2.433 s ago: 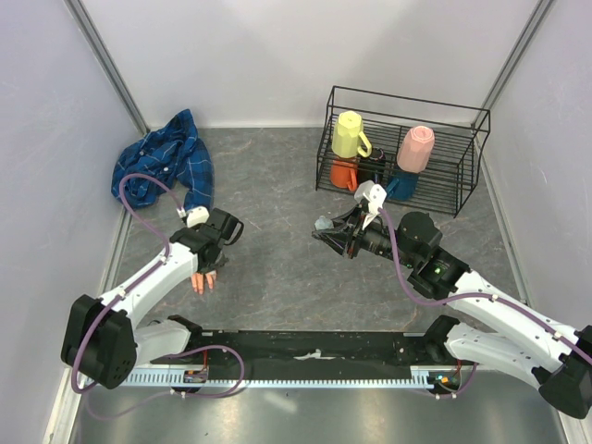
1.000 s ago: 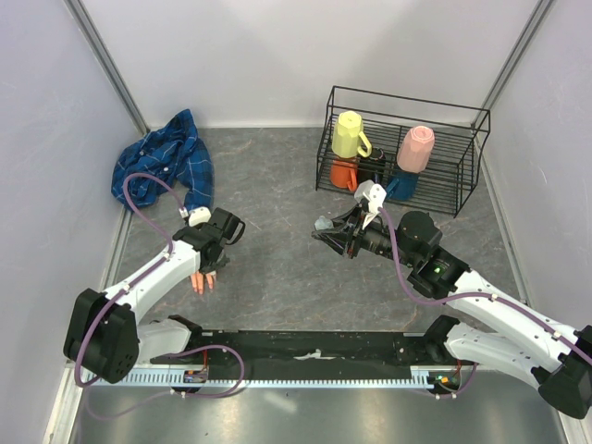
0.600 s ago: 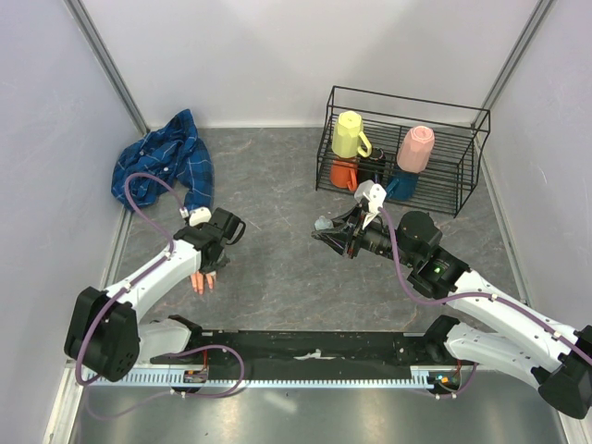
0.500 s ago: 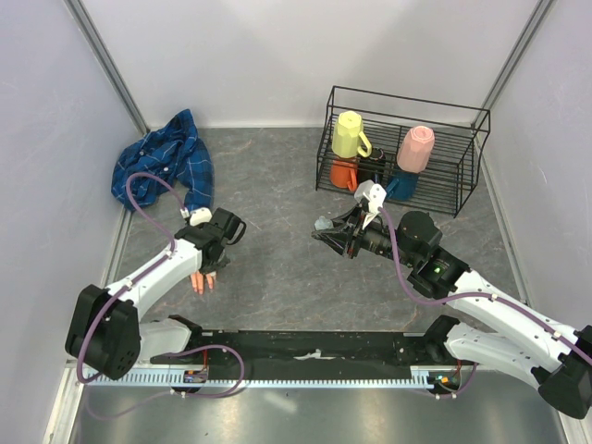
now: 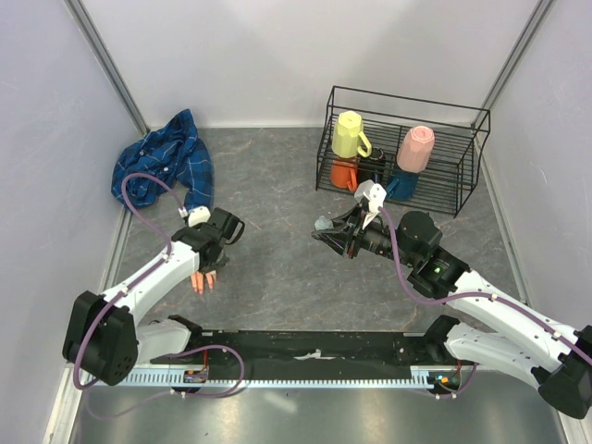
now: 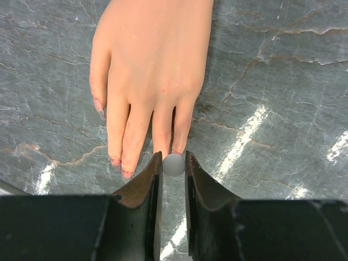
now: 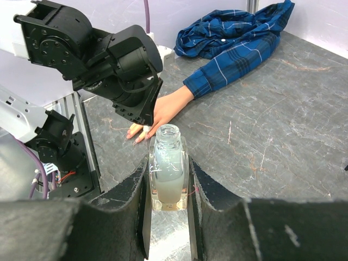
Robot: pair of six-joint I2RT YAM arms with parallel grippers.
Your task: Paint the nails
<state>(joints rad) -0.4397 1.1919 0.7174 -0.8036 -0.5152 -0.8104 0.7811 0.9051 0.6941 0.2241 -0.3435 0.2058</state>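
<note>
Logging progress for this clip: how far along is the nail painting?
Done: clear glass bottle, uncapped, in the right gripper. In hand: left gripper pinches a small grey round piece at the fingertips of the peach mannequin hand. Left: nails show faint reddish traces; coverage unclear.

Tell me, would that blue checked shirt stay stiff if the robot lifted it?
Probably not: the shirt lies crumpled in soft folds, so it would likely droop. The mannequin hand sticking out of its sleeve might get dragged along.
</note>
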